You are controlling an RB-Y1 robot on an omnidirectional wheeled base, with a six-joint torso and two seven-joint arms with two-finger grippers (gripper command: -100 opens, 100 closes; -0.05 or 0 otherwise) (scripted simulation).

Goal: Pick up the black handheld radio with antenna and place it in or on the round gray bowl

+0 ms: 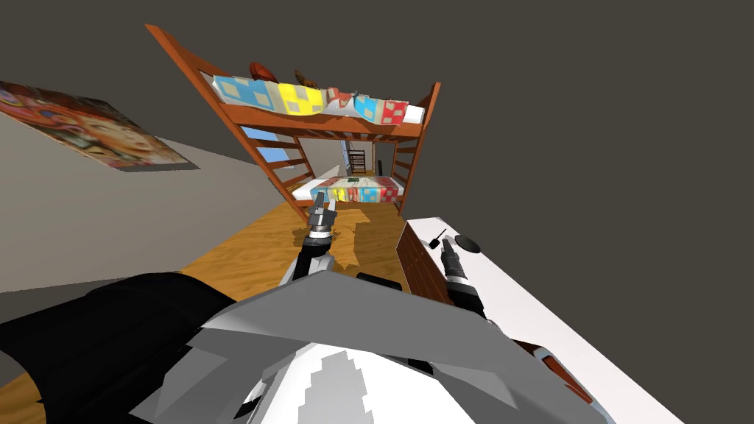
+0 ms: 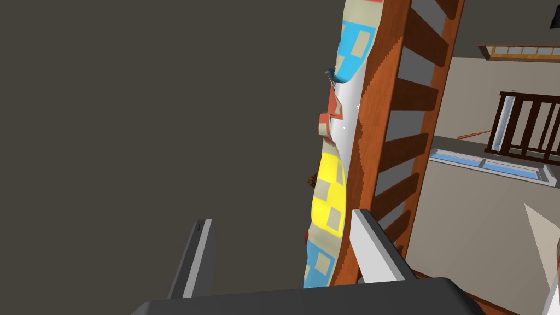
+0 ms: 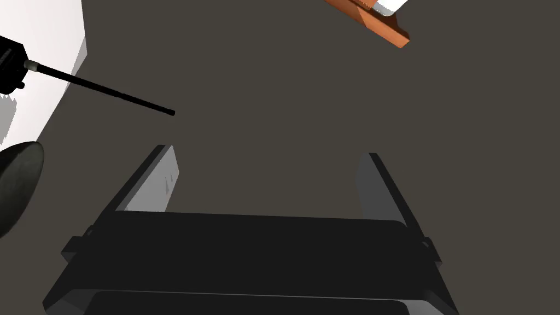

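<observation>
The black handheld radio (image 1: 437, 241) lies on a white cabinet top (image 1: 515, 294), its thin antenna pointing away from me. Just to its right sits the round dark grey bowl (image 1: 467, 242). My right gripper (image 1: 445, 250) hovers right before the radio, fingers open and nothing between them. In the right wrist view the radio's body (image 3: 8, 63) and antenna (image 3: 109, 94) lie off to one side of the open right gripper (image 3: 268, 150), with the bowl (image 3: 16, 186) beside the nearer finger (image 3: 156, 183). My left gripper (image 1: 322, 210) is raised over the floor, open and empty (image 2: 281, 219).
The white top sits on a brown drawer front (image 1: 421, 266) to my right. A wooden bunk bed (image 1: 331, 118) with patchwork quilts stands ahead across the wood floor (image 1: 243, 258). A poster (image 1: 88, 129) hangs on the left wall. A black area (image 1: 96, 324) lies lower left.
</observation>
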